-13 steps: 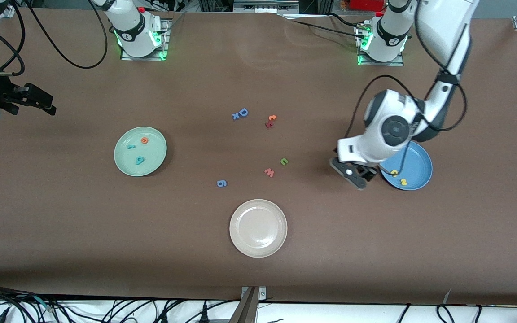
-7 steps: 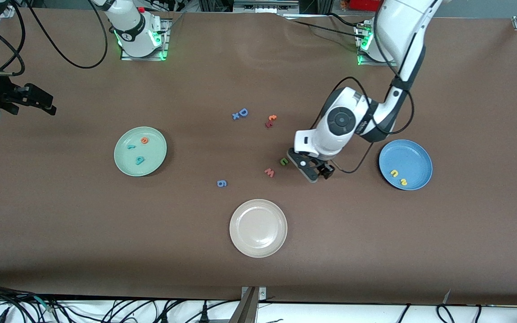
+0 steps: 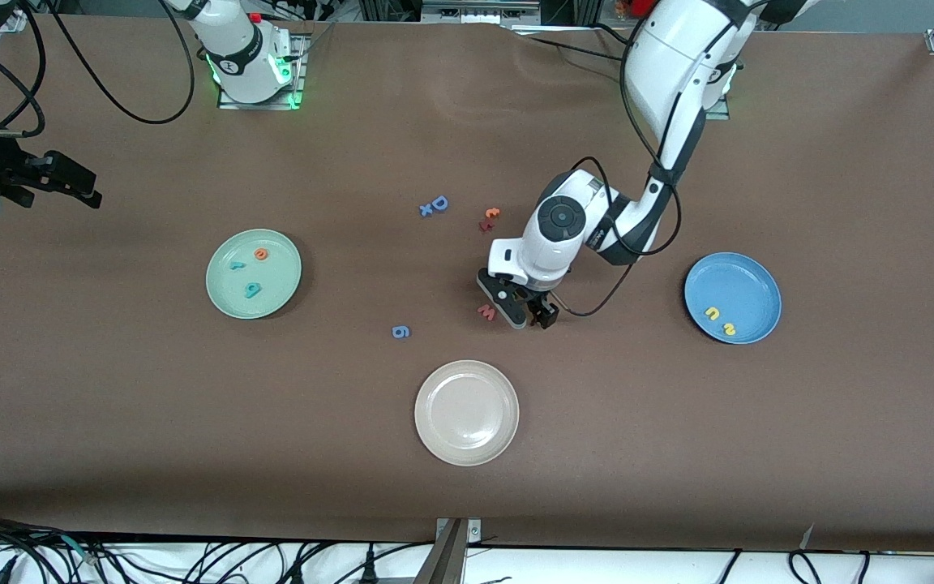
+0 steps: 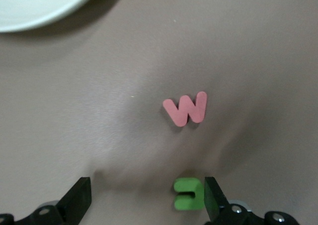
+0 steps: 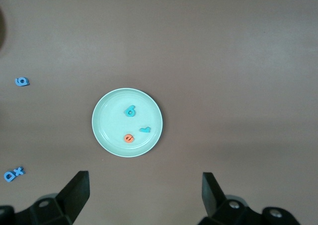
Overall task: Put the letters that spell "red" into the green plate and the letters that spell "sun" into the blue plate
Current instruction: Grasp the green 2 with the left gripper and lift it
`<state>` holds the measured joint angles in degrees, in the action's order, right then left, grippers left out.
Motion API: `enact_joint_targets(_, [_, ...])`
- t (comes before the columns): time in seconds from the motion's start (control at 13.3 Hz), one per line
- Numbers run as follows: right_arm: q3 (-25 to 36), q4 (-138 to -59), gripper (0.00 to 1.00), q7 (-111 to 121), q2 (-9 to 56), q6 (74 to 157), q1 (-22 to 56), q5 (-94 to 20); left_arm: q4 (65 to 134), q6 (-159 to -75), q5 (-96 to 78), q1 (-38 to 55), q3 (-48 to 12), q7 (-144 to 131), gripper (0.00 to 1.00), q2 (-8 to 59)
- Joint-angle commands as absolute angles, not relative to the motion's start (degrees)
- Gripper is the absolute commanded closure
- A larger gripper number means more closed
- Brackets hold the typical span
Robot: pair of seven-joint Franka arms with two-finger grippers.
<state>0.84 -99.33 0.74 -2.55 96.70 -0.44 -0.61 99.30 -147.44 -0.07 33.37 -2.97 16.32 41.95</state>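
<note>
Fingers of the left tool (image 4: 144, 205) stand wide apart and empty, low over the surface (image 3: 678, 454) with the green "u"/"n" letter (image 4: 189, 193) just inside one fingertip; that letter looks light, stiff and thin, best pinched across its two legs; its open end points away from that fingertip; the pink-red "w" (image 4: 186, 109) lies near; the blue plate (image 3: 755, 280) sits toward the left arm's end; the right tool (image 5: 144, 202), open and empty, waits high over the green plate (image 5: 107, 130).
</note>
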Motion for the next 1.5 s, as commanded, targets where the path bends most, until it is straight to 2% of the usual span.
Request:
enact_joint_targets(0.0, [0.7, -98.5, 0.00, 0.4, -2.6, 95.7, -0.6, -1.7, 98.1, -147.6, 1.2, 34.3, -1.8, 15.5, 0.00, 42.9])
enact_joint_targets(0.3, [0.7, -98.5, 0.00, 0.4, -2.6, 95.7, -0.6, -1.7, 99.7, -147.5, 1.8, 34.4, -1.8, 15.5, 0.01, 42.5])
enact_joint_targets(0.45, [0.7, -98.5, 0.00, 0.4, -2.6, 95.7, -0.6, -1.7, 99.6, -147.5, 1.8, 34.5, -1.8, 15.5, 0.13, 42.7])
enact_joint_targets(0.68, [0.7, -98.5, 0.00, 0.4, -2.6, 95.7, -0.6, -1.7, 99.6, -147.5, 1.8, 34.4, -1.8, 15.6, 0.46, 42.8])
enact_joint_targets(0.83, [0.7, -98.5, 0.00, 0.4, -2.6, 95.7, -0.6, -1.7, 99.6, -147.5, 1.8, 34.4, -1.6, 15.6, 0.52, 42.8])
enact_joint_targets(1.05, [0.7, -98.5, 0.00, 0.4, -2.6, 95.8, -0.6, -1.7, 99.6, -147.5, 1.8, 34.3, -0.8, 16.5, 0.73, 42.9])
enact_joint_targets(1.43, [0.7, -98.5, 0.00, 0.4, -2.6, 95.7, -0.4, -1.7, 99.5, -146.9, 1.3, 33.7, 1.9, 19.3, 0.84, 41.4])
